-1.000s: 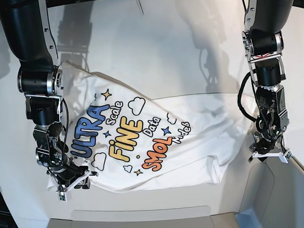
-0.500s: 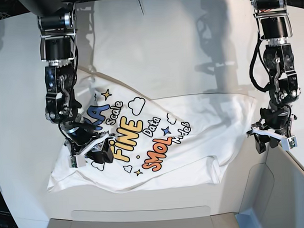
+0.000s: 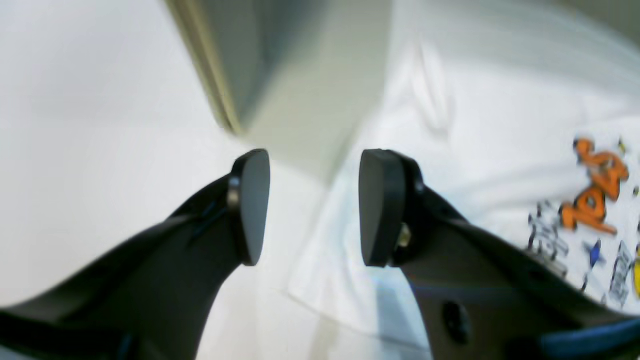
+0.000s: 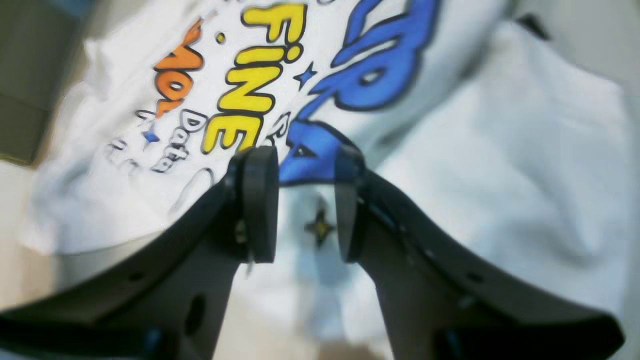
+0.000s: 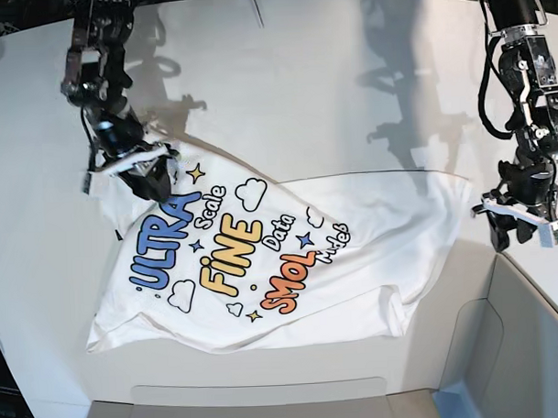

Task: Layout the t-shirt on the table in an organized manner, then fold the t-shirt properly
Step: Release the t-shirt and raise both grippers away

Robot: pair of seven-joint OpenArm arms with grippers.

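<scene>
The white t-shirt (image 5: 353, 234) lies spread on the table (image 5: 330, 97), print up, with blue "ULTRA", yellow "FINE" and orange "SMOL" showing and wrinkles along its near hem. My right gripper (image 5: 140, 173) hovers over the shirt's far-left corner; in the right wrist view it (image 4: 304, 205) is open, with the blue letters of the t-shirt (image 4: 500, 150) below the gap. My left gripper (image 5: 521, 230) hangs just past the shirt's right edge. In the left wrist view it (image 3: 312, 207) is open and empty, the t-shirt (image 3: 490, 130) to its right.
A grey-white bin wall (image 5: 517, 338) rises at the near right corner, close under the left gripper, and shows as a grey slab (image 3: 285, 65) in the left wrist view. A raised lip (image 5: 267, 393) runs along the table's near edge.
My right gripper left the shirt's near-left corner and travelled up to its far-left corner. My left gripper lifted away from the bin wall toward the far right. The shirt stayed put.
</scene>
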